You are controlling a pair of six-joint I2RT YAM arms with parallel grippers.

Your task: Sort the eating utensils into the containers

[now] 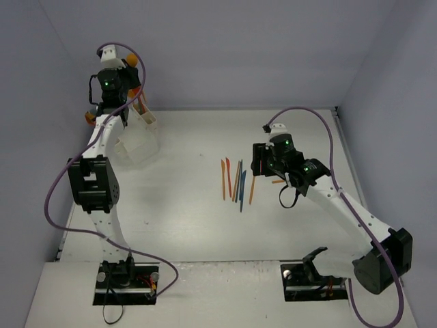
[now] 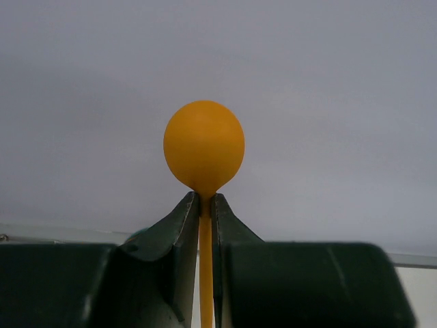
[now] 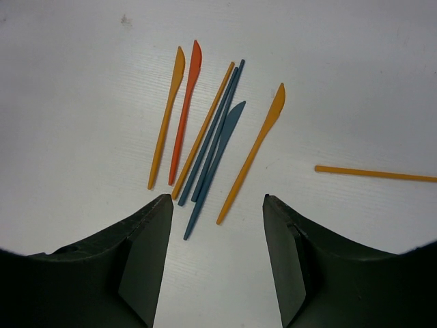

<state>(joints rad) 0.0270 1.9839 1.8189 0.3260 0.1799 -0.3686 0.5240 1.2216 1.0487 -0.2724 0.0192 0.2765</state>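
My left gripper (image 2: pixel 205 199) is shut on the thin handle of an orange spoon (image 2: pixel 203 145), whose round bowl stands up against the grey wall. In the top view that gripper (image 1: pixel 126 68) is raised high above the white containers (image 1: pixel 140 140) at the back left, where a few utensils stick out. Several eating utensils (image 1: pixel 233 181) lie side by side mid-table: orange knives (image 3: pixel 167 123), a red knife (image 3: pixel 186 113) and blue pieces (image 3: pixel 217 147). My right gripper (image 3: pixel 217 199) hovers open high above the table at their right side, nothing between its fingers.
A lone orange handle (image 3: pixel 375 173) lies apart to the right of the group, under the right arm (image 1: pixel 321 191) in the top view. Grey walls close off the back and both sides.
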